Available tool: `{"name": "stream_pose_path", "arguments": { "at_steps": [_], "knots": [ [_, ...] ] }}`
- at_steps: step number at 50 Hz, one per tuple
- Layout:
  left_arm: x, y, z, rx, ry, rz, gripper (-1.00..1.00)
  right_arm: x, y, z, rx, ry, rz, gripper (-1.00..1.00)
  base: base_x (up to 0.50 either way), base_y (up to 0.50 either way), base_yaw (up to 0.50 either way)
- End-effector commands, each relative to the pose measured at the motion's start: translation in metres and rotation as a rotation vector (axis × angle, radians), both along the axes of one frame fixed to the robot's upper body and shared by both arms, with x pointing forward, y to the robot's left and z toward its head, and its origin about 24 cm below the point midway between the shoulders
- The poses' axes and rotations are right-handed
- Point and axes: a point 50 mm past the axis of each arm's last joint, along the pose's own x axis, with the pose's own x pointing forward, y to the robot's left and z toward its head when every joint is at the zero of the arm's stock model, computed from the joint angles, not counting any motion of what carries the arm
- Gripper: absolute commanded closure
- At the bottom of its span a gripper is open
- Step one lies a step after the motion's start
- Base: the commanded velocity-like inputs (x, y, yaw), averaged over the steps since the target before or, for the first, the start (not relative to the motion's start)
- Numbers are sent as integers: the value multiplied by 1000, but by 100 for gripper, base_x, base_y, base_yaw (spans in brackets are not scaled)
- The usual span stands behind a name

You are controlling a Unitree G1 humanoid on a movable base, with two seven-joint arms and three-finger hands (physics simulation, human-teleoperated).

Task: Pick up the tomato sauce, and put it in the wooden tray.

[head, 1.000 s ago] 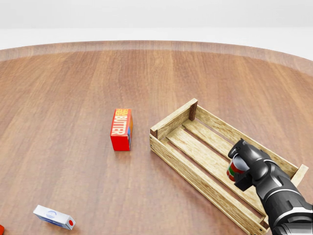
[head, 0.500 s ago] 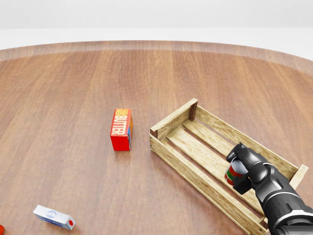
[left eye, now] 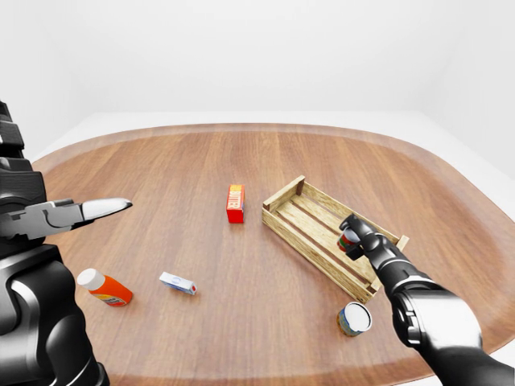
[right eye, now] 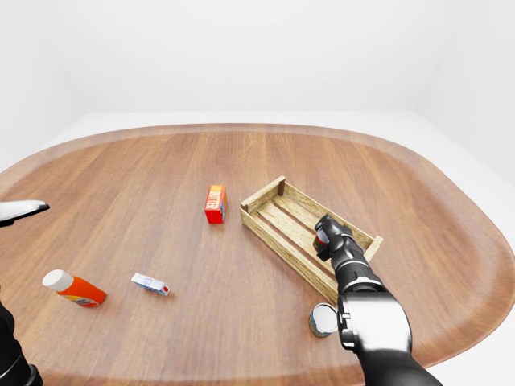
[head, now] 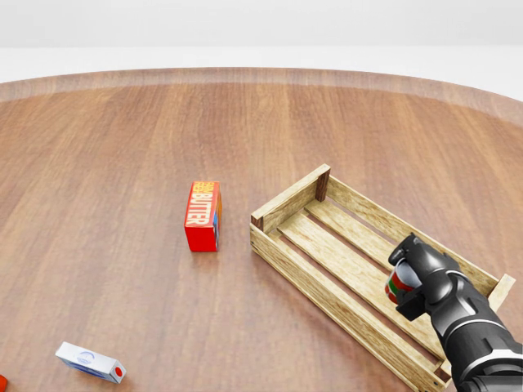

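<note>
The tomato sauce (head: 398, 285) is a small can with a red, white and green label. My right hand (head: 418, 280) is shut on it and holds it inside the wooden tray (head: 292, 201), near the tray's lower right end, low over the slats. I cannot tell whether the can touches the slats. The hand hides most of the can. My left hand (left eye: 83, 212) is raised at the left edge of the left-eye view, fingers open and empty, far from the tray.
A red butter box (head: 203, 216) stands left of the tray. A small white box (head: 90, 362) and an orange bottle (left eye: 105, 288) lie at the lower left. Another can (left eye: 354, 318) lies on the table below the tray's right end.
My right hand has shifted a little to the right with the can, staying inside the tray. Nothing else has moved.
</note>
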Motion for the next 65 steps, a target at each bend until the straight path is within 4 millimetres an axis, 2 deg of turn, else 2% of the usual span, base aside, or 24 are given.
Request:
{"name": "stream_pose_path", "arguments": {
  "at_steps": [1,35,38,39,40,42,65],
  "knots": [
    [0,0,0,-1,-2,-1,-100,1,-2,3,-21,-18,-7,98,0,0,0],
    [0,0,0,-1,0,-2,-100,-2,-4,0,-21,-8,-24,97,0,0,0],
    [0,0,-1,1,3,-2,-100,0,-5,2,-71,-46,-42,92,0,0,0],
    [0,0,-1,1,2,-3,-100,-2,-3,-1,13,13,-33,11,0,0,0],
    [0,0,-1,1,2,-2,-100,-1,-1,-1,28,-8,-35,-100,0,0,0],
    [0,0,0,1,1,-2,-100,-2,-2,-2,-31,8,-16,-100,0,0,0],
    [0,0,-1,2,1,0,-100,-9,-3,-11,-5,27,-39,-100,0,0,0]
  ]
}}
